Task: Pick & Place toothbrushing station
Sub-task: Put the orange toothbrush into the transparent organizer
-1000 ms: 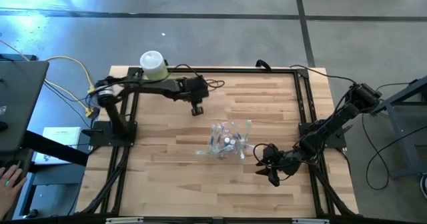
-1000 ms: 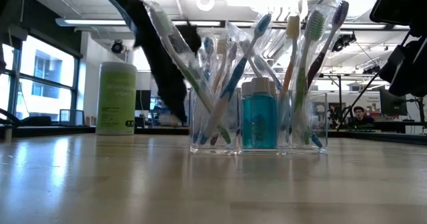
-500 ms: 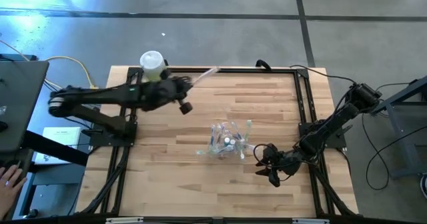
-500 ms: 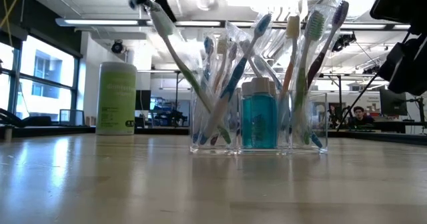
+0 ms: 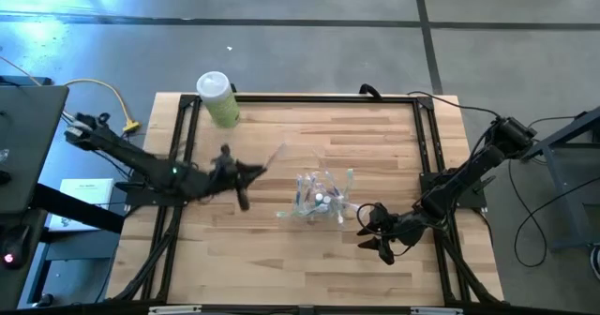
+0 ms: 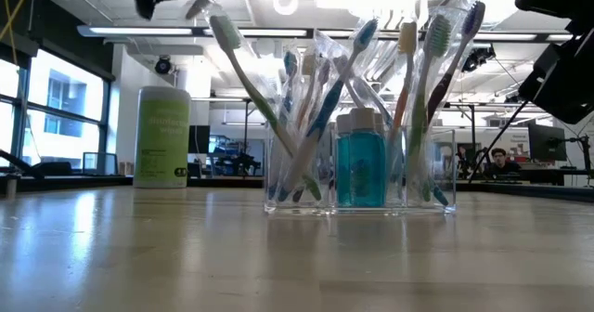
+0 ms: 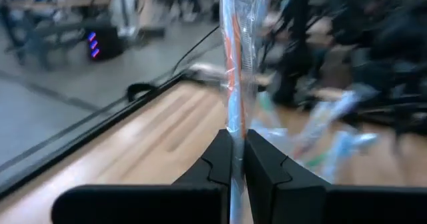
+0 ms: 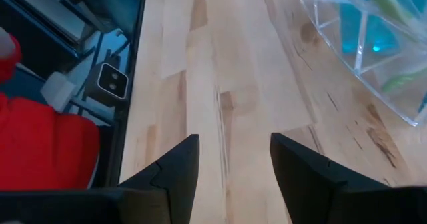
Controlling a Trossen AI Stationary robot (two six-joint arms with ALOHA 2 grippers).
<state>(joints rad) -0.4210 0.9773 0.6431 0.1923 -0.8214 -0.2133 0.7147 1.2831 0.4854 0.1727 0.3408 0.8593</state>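
A clear organizer [image 5: 319,199] full of wrapped toothbrushes, with a blue bottle [image 6: 360,168] in it, stands on the table's middle; it also shows in the low view [image 6: 360,117]. My left gripper [image 5: 251,171] is to its left, above the table, shut on a clear-wrapped toothbrush [image 5: 275,156] with an orange handle [image 7: 232,64]. My right gripper [image 5: 380,244] is open and empty, low near the table's right near side, beside the organizer's corner [image 8: 373,44]. My left gripper pinches the wrapped toothbrush between its two fingers [image 7: 220,159], on the wrapper around the handle [image 7: 233,121]. The toothbrush runs on straight ahead of the fingers, toward the organizer and the table's far right. It is lifted clear of the table.
A white and green canister [image 5: 217,97] stands at the table's far left corner, also in the low view [image 6: 161,136]. A black frame [image 5: 431,165] runs round the table's edge. Bare wood lies in front of the organizer [image 5: 281,259].
My left arm has swung from the table's far side toward the near and left edges, carrying the wrapped toothbrush. The gripper has turned, so the toothbrush now points toward the organizer from its left. My right gripper has kept still.
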